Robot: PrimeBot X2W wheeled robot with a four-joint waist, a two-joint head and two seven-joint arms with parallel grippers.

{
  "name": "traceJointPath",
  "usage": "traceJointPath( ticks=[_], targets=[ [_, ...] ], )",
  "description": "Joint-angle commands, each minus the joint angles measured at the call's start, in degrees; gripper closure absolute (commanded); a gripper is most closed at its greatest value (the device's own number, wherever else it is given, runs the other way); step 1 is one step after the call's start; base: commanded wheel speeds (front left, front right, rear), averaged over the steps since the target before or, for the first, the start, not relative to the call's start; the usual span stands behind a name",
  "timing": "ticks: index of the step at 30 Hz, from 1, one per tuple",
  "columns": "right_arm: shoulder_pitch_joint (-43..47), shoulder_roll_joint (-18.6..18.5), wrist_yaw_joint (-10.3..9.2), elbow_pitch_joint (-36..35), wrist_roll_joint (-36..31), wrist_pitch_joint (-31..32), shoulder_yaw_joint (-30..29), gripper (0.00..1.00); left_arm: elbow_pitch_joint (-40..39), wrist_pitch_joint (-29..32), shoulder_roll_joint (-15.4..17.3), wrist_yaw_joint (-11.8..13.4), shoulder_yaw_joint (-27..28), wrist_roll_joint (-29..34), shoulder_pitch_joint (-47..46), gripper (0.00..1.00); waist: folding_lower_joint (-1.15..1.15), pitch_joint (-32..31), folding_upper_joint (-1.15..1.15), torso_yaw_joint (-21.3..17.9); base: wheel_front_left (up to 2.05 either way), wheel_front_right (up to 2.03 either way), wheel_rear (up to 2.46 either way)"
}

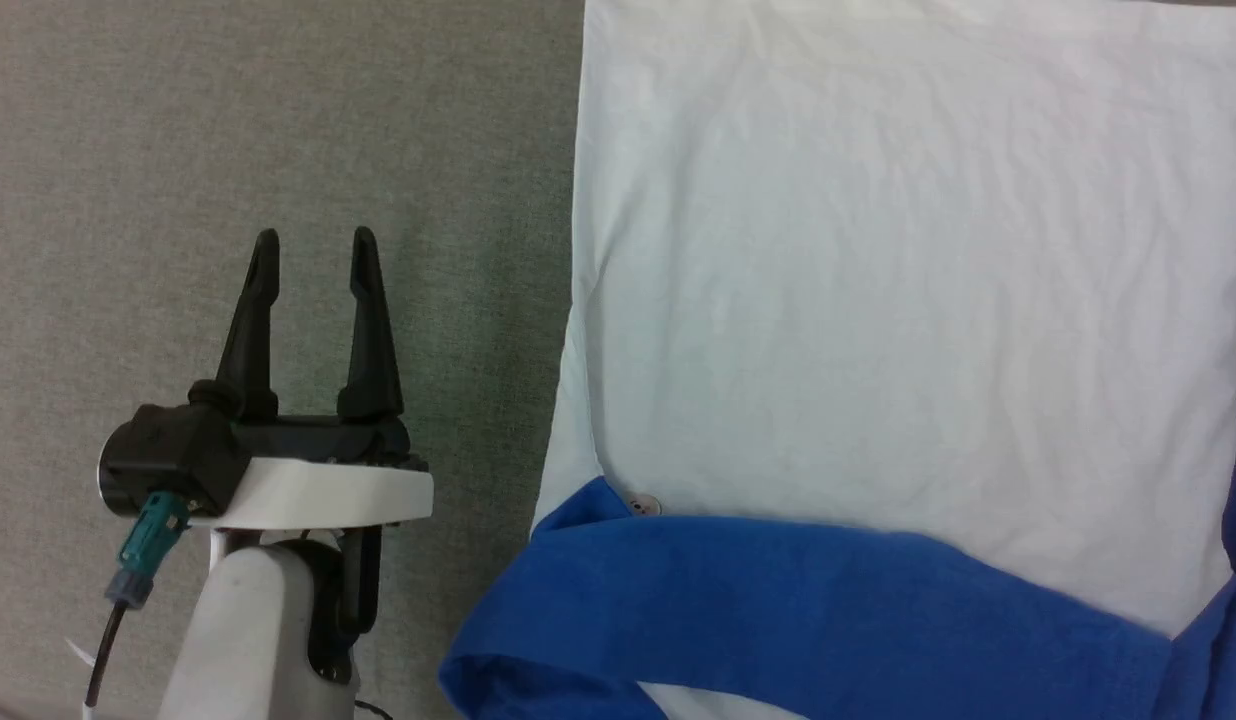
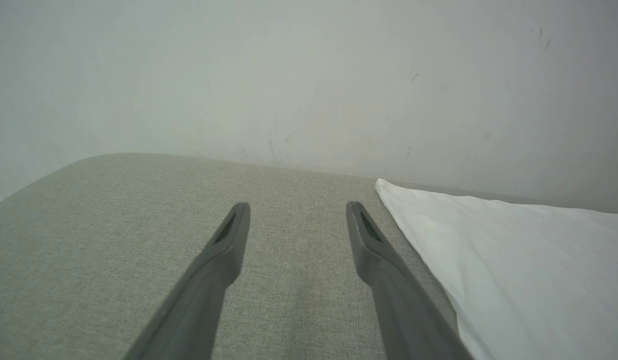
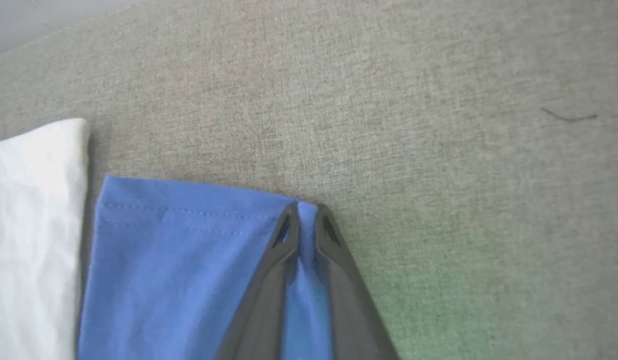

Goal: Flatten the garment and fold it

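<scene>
The garment [image 1: 898, 280] lies flat on the grey fabric surface, its white body filling the right of the head view. One royal-blue sleeve [image 1: 778, 610] is folded across the white body near the bottom. My left gripper [image 1: 313, 245] hovers open over bare surface to the left of the garment, nothing between its fingers; in the left wrist view the left gripper [image 2: 296, 210] points toward a wall with the garment's white edge [image 2: 514, 260] at the right. In the right wrist view my right gripper [image 3: 304, 212] is shut on the corner of the blue sleeve cuff [image 3: 179, 260], pinching the fabric.
The grey woven surface [image 1: 228, 120] stretches left of the garment and beyond the cuff [image 3: 464, 150]. A pale wall [image 2: 309, 75] rises behind the surface's far edge. A dark thread [image 3: 569, 117] lies on the cloth.
</scene>
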Motion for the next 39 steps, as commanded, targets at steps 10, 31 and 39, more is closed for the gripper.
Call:
traceJointPath(
  ticks=[10,31,39],
  targets=[
    [7.4,-1.5,-0.10,-6.8,-6.1,-15.7,5.4,1.00,3.2,-0.3,-1.4,-2.0,1.6,1.6,2.2,0.00,0.01,-9.9,0.00,-3.3,0.00,0.00,0.00],
    [24.1,19.5,-0.10,-40.1,2.6,-16.4,27.6,1.00,4.9,1.7,0.0,-1.8,3.0,0.7,12.1,0.00,0.01,-27.1,0.00,-7.0,0.00,0.00,0.00],
    [33.3,27.5,-0.10,-33.5,7.0,-20.9,38.3,1.00,4.3,2.8,-0.2,-1.6,1.8,0.6,12.7,0.00,0.01,-27.6,0.00,-3.5,0.00,0.00,0.00]
  ],
)
